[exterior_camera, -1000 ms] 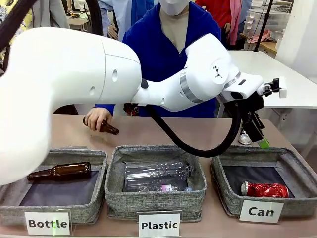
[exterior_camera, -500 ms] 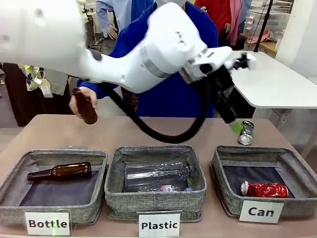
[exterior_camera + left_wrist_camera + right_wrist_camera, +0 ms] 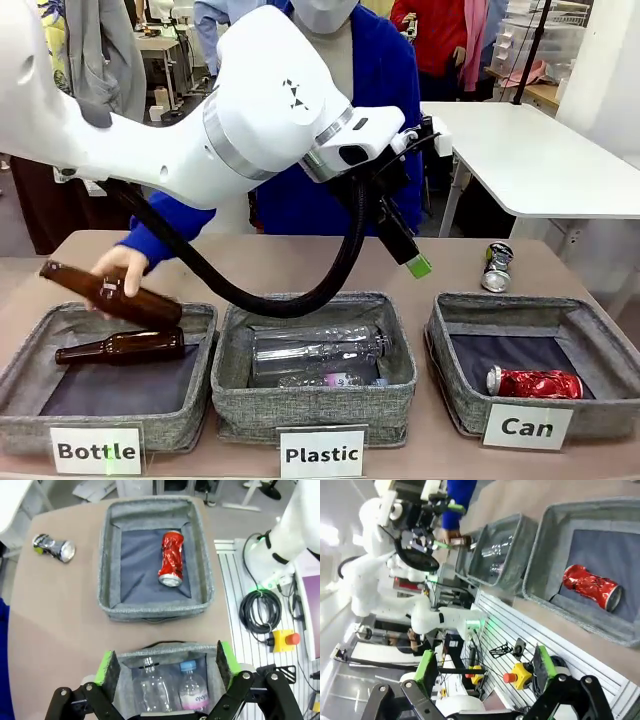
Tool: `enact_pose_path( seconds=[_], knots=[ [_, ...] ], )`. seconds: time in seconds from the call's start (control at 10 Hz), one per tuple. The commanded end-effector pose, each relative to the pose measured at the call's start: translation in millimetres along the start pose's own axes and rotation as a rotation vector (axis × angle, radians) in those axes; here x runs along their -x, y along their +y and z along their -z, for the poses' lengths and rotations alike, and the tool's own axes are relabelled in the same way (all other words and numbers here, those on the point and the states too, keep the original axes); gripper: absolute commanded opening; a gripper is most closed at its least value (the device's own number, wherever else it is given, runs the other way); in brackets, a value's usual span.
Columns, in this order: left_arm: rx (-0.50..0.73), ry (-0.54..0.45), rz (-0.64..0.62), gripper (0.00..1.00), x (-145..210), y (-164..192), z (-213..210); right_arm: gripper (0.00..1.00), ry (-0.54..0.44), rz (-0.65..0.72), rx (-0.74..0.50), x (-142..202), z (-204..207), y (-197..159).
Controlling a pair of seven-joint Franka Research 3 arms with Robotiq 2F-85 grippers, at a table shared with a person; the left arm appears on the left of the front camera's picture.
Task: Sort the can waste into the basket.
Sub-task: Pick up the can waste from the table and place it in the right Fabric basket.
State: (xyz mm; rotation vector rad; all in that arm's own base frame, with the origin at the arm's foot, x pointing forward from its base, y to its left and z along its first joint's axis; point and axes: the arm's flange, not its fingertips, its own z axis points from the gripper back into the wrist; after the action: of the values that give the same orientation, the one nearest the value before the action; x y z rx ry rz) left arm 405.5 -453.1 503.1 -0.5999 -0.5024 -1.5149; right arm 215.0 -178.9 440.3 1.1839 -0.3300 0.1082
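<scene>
A crushed red can [image 3: 535,382] lies inside the grey basket [image 3: 520,304] labelled "Can" at the right. A crushed silver can [image 3: 496,266] rests on the table just behind that basket. My left gripper [image 3: 412,262] hangs open and empty above the far rim of the middle bin. In the left wrist view the left gripper [image 3: 166,662] is over the plastic bottles, with the red can [image 3: 171,559] in the basket [image 3: 155,611] and the silver can [image 3: 54,547] farther off. My right gripper [image 3: 485,665] is open and empty, off the table's near edge, pointing nearly level toward the other arm's base.
The middle bin [image 3: 312,405], labelled "Plastic", holds clear bottles. The left bin [image 3: 30,352], labelled "Bottle", holds a brown bottle [image 3: 122,346]. Over that bin a person's hand [image 3: 118,268] holds another brown bottle [image 3: 105,293]. My left arm's black cable [image 3: 270,300] loops low over the table.
My left arm has swung from above the Can basket leftward to the middle bin. The person's hand carried a brown bottle from the far table down to the Bottle bin.
</scene>
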Motion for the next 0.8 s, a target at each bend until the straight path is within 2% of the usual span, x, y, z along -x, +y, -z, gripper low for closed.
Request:
enact_pose_path(
  seconds=[0.0, 0.2, 0.7],
  knots=[
    [0.008, -0.062, 0.022, 1.0, 0.3, 2.0, -1.0, 1.0, -0.104, 0.052, 0.02, 3.1, -36.8, -5.4],
    [-0.013, -0.077, -0.005, 1.0, 5.6, 6.0, -5.9, 1.0, -0.119, 0.044, 0.024, 5.6, -47.1, -6.5],
    [-0.032, -0.103, -0.027, 1.0, 18.3, 8.2, -21.1, 1.0, -0.099, 0.031, 0.028, 3.8, -35.6, -5.6]
  ],
)
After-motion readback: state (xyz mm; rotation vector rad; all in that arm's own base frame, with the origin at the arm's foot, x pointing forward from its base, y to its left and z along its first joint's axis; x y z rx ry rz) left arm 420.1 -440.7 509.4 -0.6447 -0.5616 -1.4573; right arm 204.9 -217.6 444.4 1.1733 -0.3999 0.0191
